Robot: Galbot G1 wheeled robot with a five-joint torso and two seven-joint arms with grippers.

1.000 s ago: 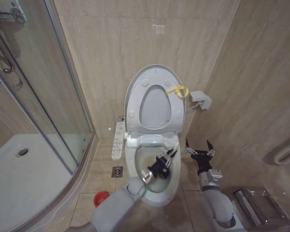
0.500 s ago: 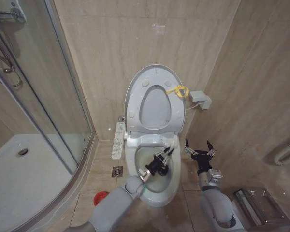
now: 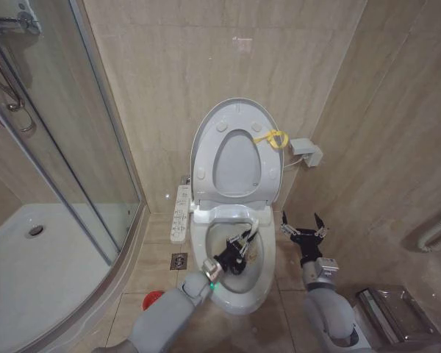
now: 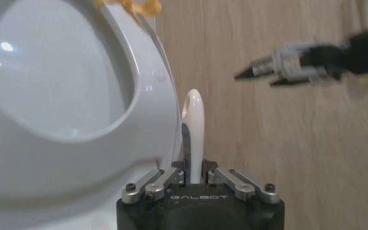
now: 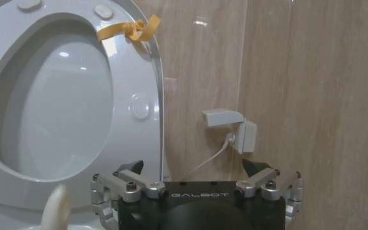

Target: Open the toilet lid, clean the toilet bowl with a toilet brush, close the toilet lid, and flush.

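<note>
My left gripper is held about level above the toilet bowl, its fingers clamped on the white handle of the toilet brush, which rises from between them and ends near the bowl's rear rim; the bristle end is hidden from me beneath the gripper body. The bowl's inner wall carries yellowish-brown stains around the place where I work. The toilet lid stands raised against the tiled back wall, the white seat ring lifted flat against it, and a yellow loop hangs tied at the lid's right edge. My right gripper waits just beside the bowl's right rim, over the floor tiles, with its fingers spread wide and nothing between them. A white control panel runs along the bowl's left side, and a white wall box with a cable sits on the wall to the right of the lid. A small red holder cup rests on the floor near the bowl's front left corner, close to a square floor drain. A glass shower enclosure fills the left side of the room.
</note>
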